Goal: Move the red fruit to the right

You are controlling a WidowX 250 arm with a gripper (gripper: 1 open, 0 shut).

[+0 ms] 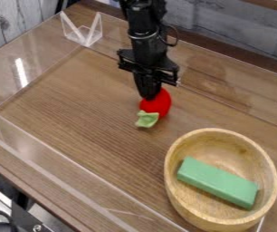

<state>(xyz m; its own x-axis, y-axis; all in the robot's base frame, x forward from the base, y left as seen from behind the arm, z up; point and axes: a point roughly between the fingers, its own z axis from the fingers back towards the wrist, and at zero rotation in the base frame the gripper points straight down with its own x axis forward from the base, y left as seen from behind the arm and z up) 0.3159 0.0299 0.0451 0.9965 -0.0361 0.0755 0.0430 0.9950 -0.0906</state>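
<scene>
Wood table, clear walls. Claw points down near centre, clenched on the fruit, which sits on the wood, cap toward 7 o'clock. Bowl holding block at 5 o'clock. Step looks like grasp made, no lift yet. Next: lift slightly, carry toward 3 o'clock, avoiding the bowl.

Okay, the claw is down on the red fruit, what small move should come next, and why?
Probably a slight lift. The claw looks shut on the red fruit, which rests on the table; raising it first should let it travel right without dragging.
</scene>
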